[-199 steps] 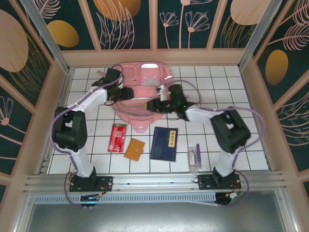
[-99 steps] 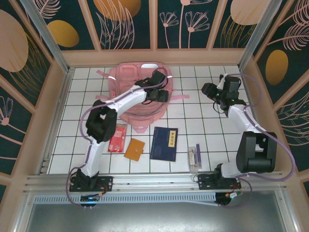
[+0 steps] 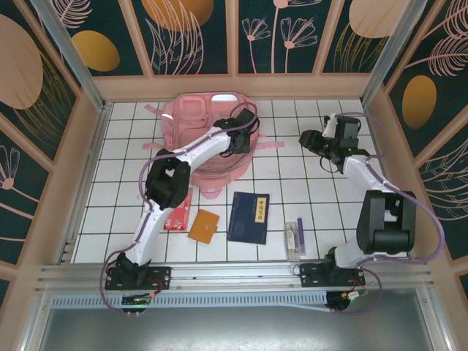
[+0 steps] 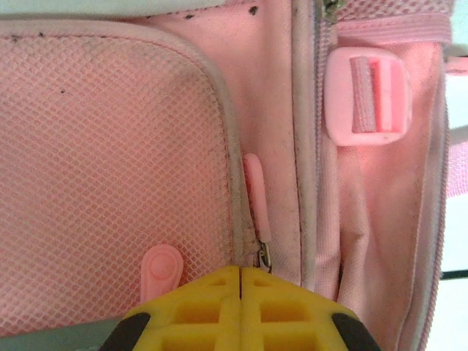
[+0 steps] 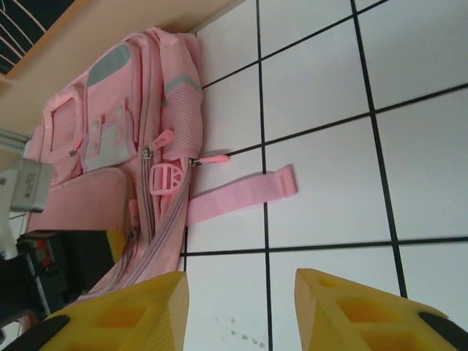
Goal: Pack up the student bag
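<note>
The student bag [image 3: 197, 128] is a large pink backpack lying flat on the white tiles at the back. My left arm reaches across it, and my left gripper [image 3: 240, 140] rests on its right side. In the left wrist view that gripper [image 4: 241, 269] is shut, its yellow tips pressed together right below a pink zipper pull [image 4: 254, 191] beside the mesh pocket [image 4: 110, 168]; nothing shows between them. My right gripper [image 3: 307, 139] hangs open over bare tiles to the bag's right. In the right wrist view it [image 5: 240, 281] faces the bag [image 5: 124, 131] and a loose pink strap [image 5: 241, 191].
In front of the bag lie a red packet [image 3: 178, 208], an orange-brown wallet [image 3: 204, 226], a dark blue booklet [image 3: 248, 217] and a clear case with a purple pen [image 3: 294, 238] beside it. Wooden walls enclose the table on three sides.
My left arm swung from the bag's left side over to its right and the gripper closed. My right arm pulled away from the bag to the back right. The bag shifted slightly.
</note>
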Robot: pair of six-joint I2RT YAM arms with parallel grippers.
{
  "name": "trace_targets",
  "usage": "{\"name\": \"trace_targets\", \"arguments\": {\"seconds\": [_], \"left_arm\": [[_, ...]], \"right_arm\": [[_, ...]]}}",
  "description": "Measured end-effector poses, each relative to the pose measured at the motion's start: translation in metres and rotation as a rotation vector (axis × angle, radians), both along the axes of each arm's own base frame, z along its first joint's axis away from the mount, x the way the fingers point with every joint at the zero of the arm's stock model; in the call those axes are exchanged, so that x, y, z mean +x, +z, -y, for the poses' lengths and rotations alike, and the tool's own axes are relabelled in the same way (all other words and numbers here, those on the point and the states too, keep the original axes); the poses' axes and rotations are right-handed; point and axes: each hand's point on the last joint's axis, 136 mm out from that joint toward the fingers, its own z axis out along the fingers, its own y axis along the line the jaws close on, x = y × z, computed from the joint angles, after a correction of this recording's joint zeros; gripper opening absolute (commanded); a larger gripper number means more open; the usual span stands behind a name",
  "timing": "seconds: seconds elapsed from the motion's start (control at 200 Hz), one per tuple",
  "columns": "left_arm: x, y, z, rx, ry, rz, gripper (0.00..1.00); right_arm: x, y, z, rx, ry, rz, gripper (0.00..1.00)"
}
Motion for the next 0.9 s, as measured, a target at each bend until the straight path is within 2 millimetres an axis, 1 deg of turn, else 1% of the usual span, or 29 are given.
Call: {"name": "trace_targets", "arguments": {"seconds": [0.04, 0.15, 0.21, 0.285, 0.37, 0.43, 0.47, 0.475, 0.495, 0.52, 0.53, 0.55, 0.576, 0.616, 0.691, 0.761, 0.831, 0.901], "left_arm": [[-0.004, 0.003, -0.002, 0.008, -0.03, -0.004, 0.0], [-0.022, 0.021, -0.012, 0.039, -0.115, -0.013, 0.0], [-0.03, 0.034, -0.019, 0.05, -0.153, -0.011, 0.0], [-0.039, 0.055, -0.025, 0.05, -0.197, 0.004, 0.0], [-0.047, 0.077, -0.031, 0.036, -0.233, 0.026, 0.0], [-0.051, 0.091, -0.034, 0.018, -0.253, 0.04, 0.0], [-0.054, 0.097, -0.036, 0.006, -0.267, 0.047, 0.0], [-0.054, 0.098, -0.036, 0.003, -0.268, 0.047, 0.01], [-0.055, 0.1, -0.037, -0.003, -0.273, 0.048, 0.14], [-0.057, 0.103, -0.039, -0.009, -0.281, 0.05, 0.38], [-0.057, 0.104, -0.039, -0.01, -0.284, 0.051, 0.46], [-0.058, 0.106, -0.04, -0.017, -0.286, 0.051, 0.56], [-0.058, 0.107, -0.04, -0.025, -0.287, 0.051, 0.64], [-0.056, 0.108, -0.039, -0.038, -0.287, 0.053, 0.69], [-0.052, 0.105, -0.036, -0.062, -0.257, 0.04, 0.7], [-0.04, 0.098, -0.029, -0.086, -0.208, 0.031, 0.7], [-0.027, 0.083, -0.023, -0.096, -0.143, 0.013, 0.7], [-0.017, 0.061, -0.021, -0.084, -0.072, -0.011, 0.7]], "right_arm": [[0.006, -0.001, -0.003, -0.007, 0.035, 0.006, 0.42], [0.018, -0.004, -0.02, -0.016, 0.179, 0.042, 0.43], [0.022, -0.009, -0.033, -0.034, 0.282, 0.068, 0.43], [0.024, -0.019, -0.056, -0.094, 0.432, 0.112, 0.44], [0.018, -0.034, -0.087, -0.184, 0.614, 0.17, 0.44], [0.006, -0.046, -0.112, -0.259, 0.759, 0.222, 0.44], [-0.003, -0.054, -0.126, -0.302, 0.839, 0.25, 0.44], [-0.005, -0.056, -0.128, -0.308, 0.853, 0.252, 0.44], [-0.009, -0.06, -0.134, -0.332, 0.892, 0.268, 0.44], [-0.014, -0.066, -0.142, -0.358, 0.941, 0.285, 0.44], [-0.015, -0.068, -0.144, -0.367, 0.954, 0.292, 0.44], [-0.019, -0.072, -0.149, -0.388, 0.987, 0.305, 0.44], [-0.021, -0.077, -0.152, -0.41, 1.018, 0.322, 0.43], [-0.021, -0.084, -0.153, -0.446, 1.049, 0.339, 0.43], [-0.016, -0.095, -0.146, -0.518, 1.073, 0.358, 0.43], [-0.009, -0.097, -0.136, -0.563, 1.067, 0.372, 0.43], [0.001, -0.093, -0.127, -0.583, 1.035, 0.397, 0.43], [0.009, -0.087, -0.119, -0.587, 0.981, 0.422, 0.43]]}}
